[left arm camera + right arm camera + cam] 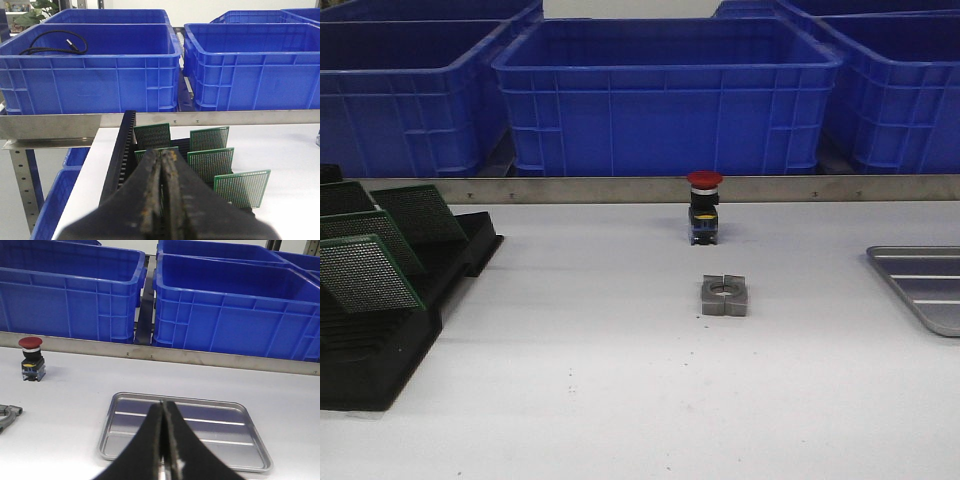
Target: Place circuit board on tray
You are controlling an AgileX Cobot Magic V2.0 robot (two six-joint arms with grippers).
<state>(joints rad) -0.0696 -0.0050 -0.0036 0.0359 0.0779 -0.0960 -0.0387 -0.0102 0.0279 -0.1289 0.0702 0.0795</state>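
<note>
Several green perforated circuit boards (365, 272) stand upright in a black slotted rack (380, 370) at the table's left; they also show in the left wrist view (242, 188). My left gripper (163, 156) is shut and empty, hovering above the rack and boards. The silver tray (925, 285) lies empty at the table's right edge, half cut off in the front view. In the right wrist view the tray (125, 412) lies just beyond my right gripper (162, 404), which is shut and empty above it. Neither gripper shows in the front view.
A red emergency-stop button (704, 208) on a black and yellow base stands at mid-table, with a grey metal clamp block (724, 295) in front of it. Big blue crates (665, 95) line the back behind a metal rail (620, 189).
</note>
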